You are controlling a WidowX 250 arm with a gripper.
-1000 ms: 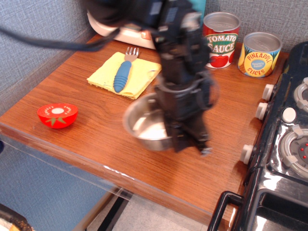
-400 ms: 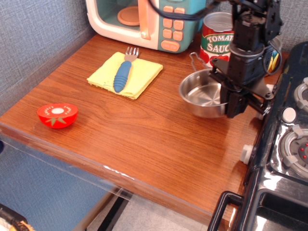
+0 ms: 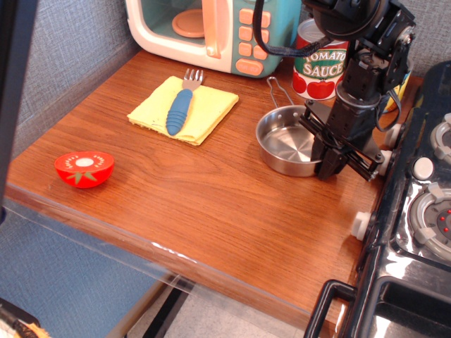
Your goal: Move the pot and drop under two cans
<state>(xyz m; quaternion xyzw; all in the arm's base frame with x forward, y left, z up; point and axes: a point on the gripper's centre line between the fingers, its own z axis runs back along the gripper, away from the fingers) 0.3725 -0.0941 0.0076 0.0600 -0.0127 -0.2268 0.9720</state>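
The shiny steel pot (image 3: 285,141) sits low on the wooden table (image 3: 183,197), just in front of the red Tomato Sauce can (image 3: 320,67). Its wire loop handle (image 3: 277,90) points to the back. My gripper (image 3: 330,165) comes down from above and is shut on the pot's right rim. The arm hides most of the yellow-and-blue Pineapple Slices can (image 3: 400,90); only a sliver shows at the back right.
A toy microwave (image 3: 211,32) stands at the back. A blue-handled fork (image 3: 180,109) lies on a yellow cloth (image 3: 208,113). A red tomato half (image 3: 84,169) sits front left. A black stove (image 3: 423,211) with knobs borders the right.
My gripper carried the pot from the table's middle to the back right, in front of the cans, then lowered it slightly to the left, toward the tabletop.
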